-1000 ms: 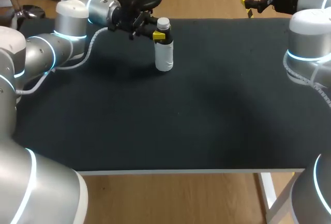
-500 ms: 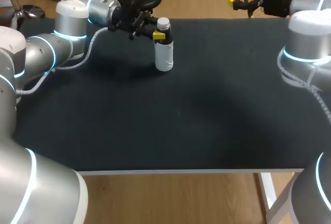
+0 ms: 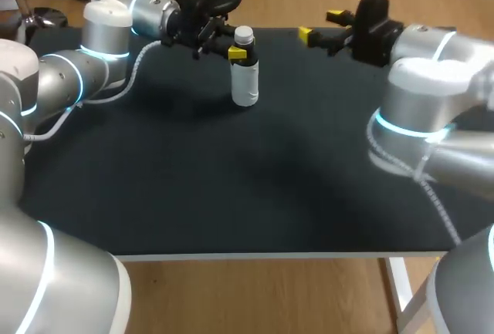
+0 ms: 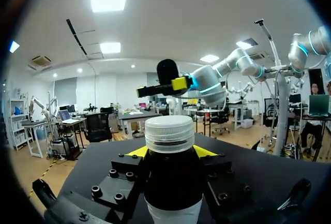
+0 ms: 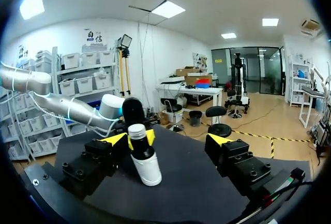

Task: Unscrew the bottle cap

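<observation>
The bottle [image 3: 245, 83] stands upright on the black table [image 3: 231, 187], towards its far edge and about midway between left and right. It has a white body, a darker upper part and a ribbed white cap [image 3: 244, 35] that sits on its mouth. The left arm [image 3: 93, 64] comes in from the far left corner and lies low and level over the table. The left gripper [image 3: 240, 53] is closed round the bottle's neck just under the cap, with a yellow tip pressed to each side. The left wrist view shows this close up: the bottle [image 4: 173, 182] rises between the two fingers, the cap [image 4: 169, 133] is clear above them, and both yellow pads [image 4: 135, 152] touch the dark neck. The right arm [image 3: 417, 95] reaches in from the right. The right gripper [image 3: 320, 25] hangs above the table's far edge, well apart from the bottle and turned towards it. Its fingers are spread wide and grip nothing. In the right wrist view the bottle [image 5: 145, 164] stands ahead of that gripper [image 5: 166, 140], out beyond its yellow tips and touching neither. The cap [image 5: 137, 131] shows above the left gripper [image 5: 140, 140], which clasps the neck from behind
</observation>
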Robot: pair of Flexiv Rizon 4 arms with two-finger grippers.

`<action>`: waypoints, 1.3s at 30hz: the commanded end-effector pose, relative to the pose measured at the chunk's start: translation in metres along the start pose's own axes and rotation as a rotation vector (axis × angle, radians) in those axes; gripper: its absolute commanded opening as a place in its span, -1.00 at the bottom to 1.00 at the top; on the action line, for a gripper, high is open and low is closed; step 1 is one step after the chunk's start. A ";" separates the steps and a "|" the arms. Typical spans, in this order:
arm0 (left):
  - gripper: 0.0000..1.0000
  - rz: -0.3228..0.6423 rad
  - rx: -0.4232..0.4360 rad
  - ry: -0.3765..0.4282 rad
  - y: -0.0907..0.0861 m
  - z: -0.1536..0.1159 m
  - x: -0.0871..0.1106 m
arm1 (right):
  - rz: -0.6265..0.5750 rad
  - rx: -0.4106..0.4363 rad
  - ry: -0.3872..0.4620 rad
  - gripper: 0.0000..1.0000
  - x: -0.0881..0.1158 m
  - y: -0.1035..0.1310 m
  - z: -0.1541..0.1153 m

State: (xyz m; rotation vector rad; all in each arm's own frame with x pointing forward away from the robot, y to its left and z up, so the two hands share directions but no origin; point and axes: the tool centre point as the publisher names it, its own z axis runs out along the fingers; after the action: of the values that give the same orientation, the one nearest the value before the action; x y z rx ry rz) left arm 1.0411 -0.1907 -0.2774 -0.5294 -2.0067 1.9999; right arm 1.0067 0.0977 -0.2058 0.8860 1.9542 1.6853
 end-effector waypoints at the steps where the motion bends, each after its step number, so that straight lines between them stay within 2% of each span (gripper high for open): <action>1: -1.00 0.000 0.005 0.120 0.003 -0.003 -0.007 | -0.001 -0.131 -0.132 1.00 0.025 -0.008 0.021; 19: -1.00 0.000 0.005 0.120 0.003 -0.003 -0.007 | -0.011 -0.087 -0.088 1.00 0.073 -0.020 0.077; 39: -1.00 0.000 0.005 0.120 0.003 -0.003 -0.007 | -0.019 -0.049 -0.071 1.00 0.080 -0.025 0.107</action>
State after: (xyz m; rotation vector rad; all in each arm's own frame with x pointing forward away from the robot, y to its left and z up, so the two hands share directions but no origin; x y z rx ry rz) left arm 1.0411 -0.1907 -0.2774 -0.5293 -2.0068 1.9999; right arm 1.0110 0.2203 -0.2428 0.8746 1.8673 1.6834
